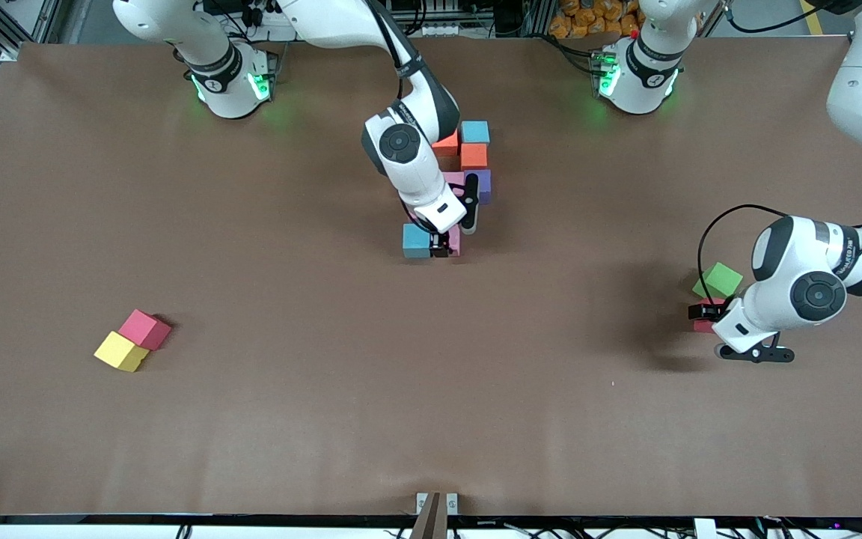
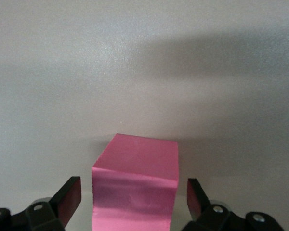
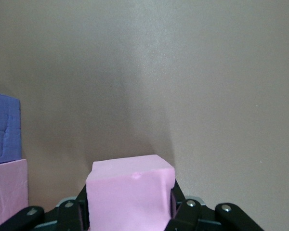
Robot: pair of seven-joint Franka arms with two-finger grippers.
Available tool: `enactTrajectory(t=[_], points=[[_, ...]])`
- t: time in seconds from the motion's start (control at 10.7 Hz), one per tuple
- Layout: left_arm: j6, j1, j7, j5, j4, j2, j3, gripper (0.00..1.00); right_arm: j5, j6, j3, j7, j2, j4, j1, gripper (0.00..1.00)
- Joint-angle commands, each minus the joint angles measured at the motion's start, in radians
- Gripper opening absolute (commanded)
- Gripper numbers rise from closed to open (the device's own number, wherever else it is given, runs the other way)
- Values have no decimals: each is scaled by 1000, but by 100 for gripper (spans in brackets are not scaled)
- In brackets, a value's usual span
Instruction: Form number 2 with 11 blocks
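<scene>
On the brown table I am building the half-made number 2 of mixed-colour foam cubes at the middle. My right gripper has its jaws closed on a pink foam cube beside the light blue cube, so I judge I am placing it; next, release. My left gripper has its jaws open around a red foam cube near the green cube.

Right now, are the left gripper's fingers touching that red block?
Apart. The left wrist view shows the left gripper straddling the red block, with bare table visible between each of its fingers and the block's sides.
</scene>
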Motion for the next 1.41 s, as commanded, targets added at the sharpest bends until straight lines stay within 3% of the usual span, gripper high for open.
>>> enactTrajectory(t=[0.0, 0.09, 0.38, 0.56, 0.75, 0.94, 1.13, 1.31], points=[[21, 15, 42, 36, -11, -8, -12, 34, -1, 16, 0, 79, 9, -10, 14, 67], [21, 15, 70, 35, -8, -17, -14, 4, -1, 16, 0, 89, 9, -10, 14, 100], [-5, 7, 67, 27, -8, -88, -76, 0, -1, 4, 0, 91, -1, -10, 11, 100], [-83, 9, 46, 13, -7, -115, -179, 0, -1, -48, -2, 89, -27, -10, 9, 100], [-141, 7, -93, -57, 9, -125, -279, 0, -2, -132, -11, 83, -90, -10, -3, 100], [-154, 6, -228, -122, 7, -125, -332, 0, -7, -280, -71, 72, -161, -10, -6, 100], [-168, 1, -441, -215, 6, -117, -392, 0, -7, -432, -172, 72, -213, -9, -11, 100], [-168, -84, -674, -235, 4, -106, -406, 0, -4, -526, -296, 72, -225, -3, -25, 100]])
